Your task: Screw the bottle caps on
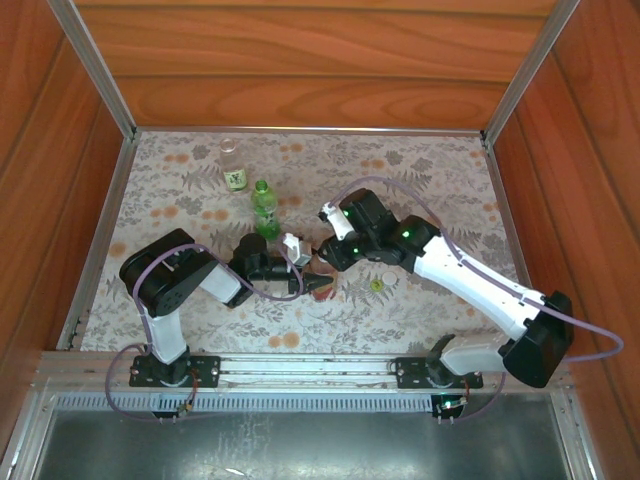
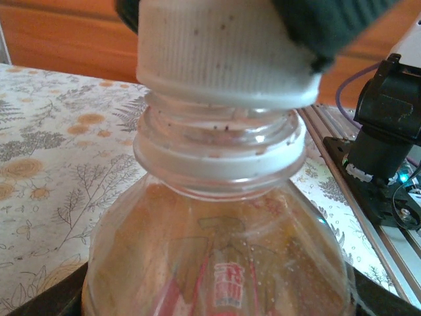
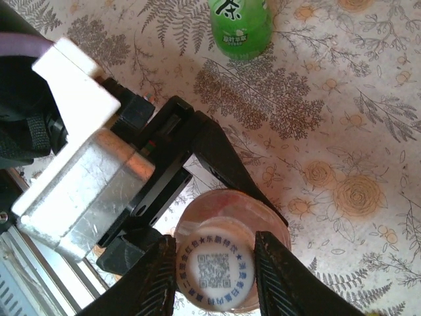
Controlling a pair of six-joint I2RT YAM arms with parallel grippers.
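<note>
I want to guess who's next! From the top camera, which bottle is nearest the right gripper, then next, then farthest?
1. Amber bottle: directly under the right gripper.
2. Green bottle: behind, to the left.
3. Clear bottle: farthest back, left.

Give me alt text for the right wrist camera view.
From above, the right pincer grips a white cap atop the amber bottle, which the left pincer clamps. A green bottle stands beyond on the floral tablecloth.

The white cap (image 3: 217, 273) in the right gripper (image 3: 218, 266) carries a QR code ringed by Chinese characters too fine to read. Ahead of the gripper, the green bottle (image 3: 240, 29) shows a partly cropped white 茶. The red label print on the amber bottle (image 2: 131, 263) is blurred.
</note>
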